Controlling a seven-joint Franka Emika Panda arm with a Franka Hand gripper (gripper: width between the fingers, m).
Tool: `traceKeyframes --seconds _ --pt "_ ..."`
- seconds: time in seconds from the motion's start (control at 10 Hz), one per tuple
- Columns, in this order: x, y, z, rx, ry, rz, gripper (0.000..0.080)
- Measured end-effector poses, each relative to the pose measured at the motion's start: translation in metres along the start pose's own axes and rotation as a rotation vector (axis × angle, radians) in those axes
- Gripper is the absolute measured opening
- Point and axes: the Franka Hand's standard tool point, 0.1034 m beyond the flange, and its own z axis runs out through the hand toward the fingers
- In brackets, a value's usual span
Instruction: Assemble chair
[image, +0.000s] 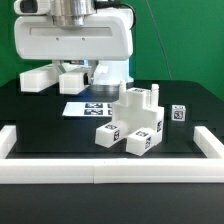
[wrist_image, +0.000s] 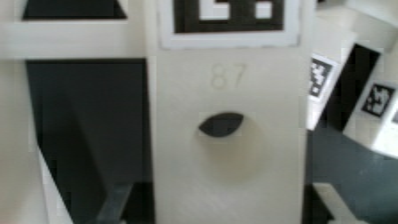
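– On the black table (image: 40, 125), exterior view: report what you read, largest item first.

– I read the white arm (image: 75, 40) at 12 o'clock, filling the back of the table. The border rail (image: 110, 172) runs along the 6 o'clock edge and turns up both sides. The chair assembly (image: 135, 122) stands at about 5 o'clock from table centre, inside the rail. It is a stepped cluster of white blocks with tags facing the camera and a short post on top. The marker board (image: 80, 108) lies flat at 9 o'clock from that cluster, just beside it. One loose block sits at 10 o'clock, near the foot of the arm. A small tagged cube (image: 179, 113) stands at 3 o'clock from the cluster, apart from it.

– State of the jaws?

– From the exterior view they are closed on a white part, just below the arm's body. In the wrist view the gripper (wrist_image: 226, 205) is clamped on a white panel (wrist_image: 222, 85). One dark finger (wrist_image: 128, 203) lies against each long edge, and the panel fills the gap between them. The panel carries a tag (wrist_image: 222, 12) at its far end, a faint moulded figure below that, and a dark round hole (wrist_image: 221, 124) mid-face.
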Motion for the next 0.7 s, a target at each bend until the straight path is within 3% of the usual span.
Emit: traceKeyframes --seconds 0.4,0.7 --pt "-0.008 -0.043 -0.012 0.016 0.002 0.336 0.0288" --pt "-0.009 -0.045 -0.009 0.021 -0.004 0.396 0.0288"
